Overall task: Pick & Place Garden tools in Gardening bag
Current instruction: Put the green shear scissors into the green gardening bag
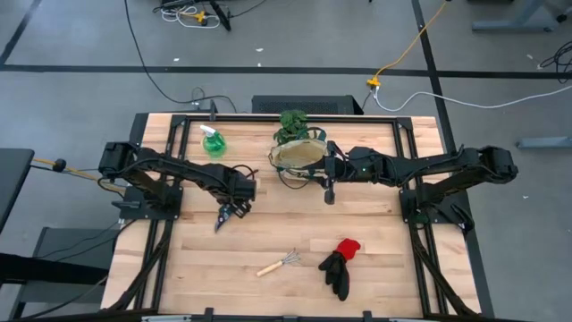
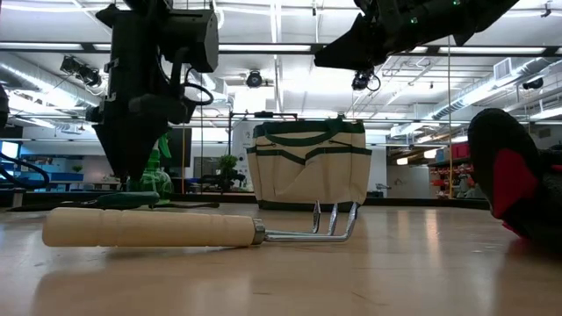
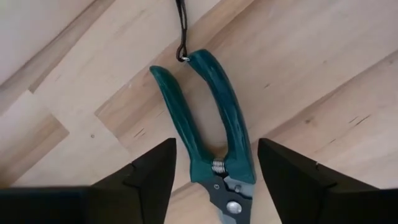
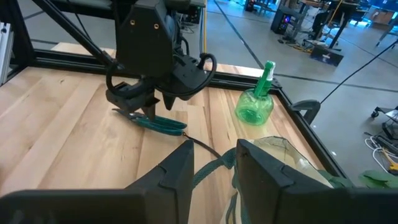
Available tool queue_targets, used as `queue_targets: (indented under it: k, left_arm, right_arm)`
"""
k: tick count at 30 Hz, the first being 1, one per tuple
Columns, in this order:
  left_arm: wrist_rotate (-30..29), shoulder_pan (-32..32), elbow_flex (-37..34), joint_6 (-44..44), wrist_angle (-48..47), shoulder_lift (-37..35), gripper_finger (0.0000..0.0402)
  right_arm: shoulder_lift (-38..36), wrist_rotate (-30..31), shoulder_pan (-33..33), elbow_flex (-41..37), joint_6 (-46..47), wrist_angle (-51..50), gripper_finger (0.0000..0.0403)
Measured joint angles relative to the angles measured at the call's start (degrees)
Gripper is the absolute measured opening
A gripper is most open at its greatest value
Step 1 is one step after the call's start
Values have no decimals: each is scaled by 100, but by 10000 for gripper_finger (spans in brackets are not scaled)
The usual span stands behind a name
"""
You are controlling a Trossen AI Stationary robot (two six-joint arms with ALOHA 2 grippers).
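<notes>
The pruning shears (image 3: 208,124), with dark teal handles, lie flat on the wooden table under my left gripper (image 3: 216,143). That gripper points straight down and is open; its fingers stand on either side of the shears near the pivot, apart from them. The cream gardening bag (image 1: 299,156) with green trim stands at the far middle of the table. My right gripper (image 4: 214,152) is at its right rim, part open by a green handle strap. A green spray bottle (image 1: 214,143) stands far left. A wooden-handled hand rake (image 1: 279,263) and red-and-black gloves (image 1: 340,264) lie near the front. My right gripper has nothing between its two fingers, coming nearly level from the table's right side. The strap hangs slack from the bag's rim (image 4: 292,152). The bag stands with its base on the table.
Black frame rails (image 1: 179,134) edge the table on the left, far and right sides. A thin black cord (image 3: 180,25) is tied to one shears handle end. Bare wood lies between the shears and the rake.
</notes>
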Motion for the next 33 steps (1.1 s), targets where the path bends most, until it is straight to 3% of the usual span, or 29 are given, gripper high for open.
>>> queue_targets:
  k: [11, 33]
  left_arm:
    - [59, 0, 2, 3, 859, 132, 237]
    - [46, 11, 2, 52, 745, 722, 236]
  right_arm:
    - [0, 0, 0, 0, 0, 0, 123]
    - [0, -2, -1, 0, 34, -13, 123]
